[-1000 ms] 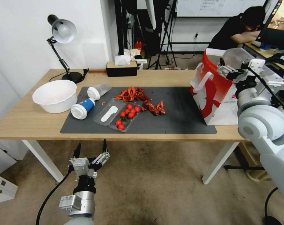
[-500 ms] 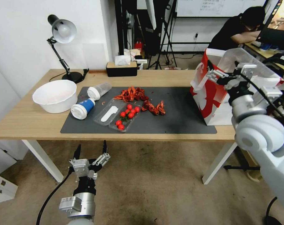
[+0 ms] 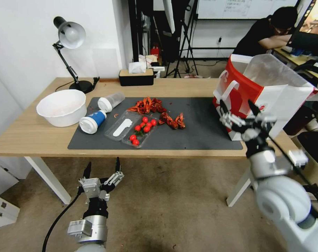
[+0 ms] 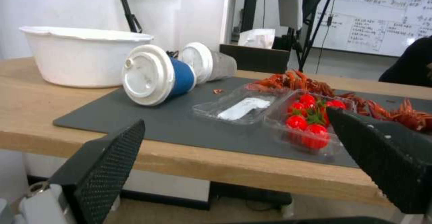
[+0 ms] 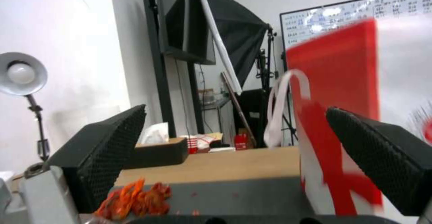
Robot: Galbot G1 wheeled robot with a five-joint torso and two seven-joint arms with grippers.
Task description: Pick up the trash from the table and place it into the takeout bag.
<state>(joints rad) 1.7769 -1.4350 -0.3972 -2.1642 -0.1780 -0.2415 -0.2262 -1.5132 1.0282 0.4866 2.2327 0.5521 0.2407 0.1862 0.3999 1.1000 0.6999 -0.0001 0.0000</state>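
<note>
red-sided takeout bag [image 3: 243, 94] beside spread right tool [image 3: 239, 112]; left tool [image 3: 101, 168] spread.

Lab or studio: whiteboard [image 3: 241, 8], softbox [image 5: 218, 31], light stands [image 3: 185, 42]

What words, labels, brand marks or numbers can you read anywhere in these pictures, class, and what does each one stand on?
None can be read as text.
Takeout bag: small round red logo, lettering too small to read.
Whiteboard: rows of handwriting, too blurred to read.
Blue-and-white lidded cup: small mark on its side, unreadable.
Clear tray by the tomatoes: white patch, no legible print.
</note>
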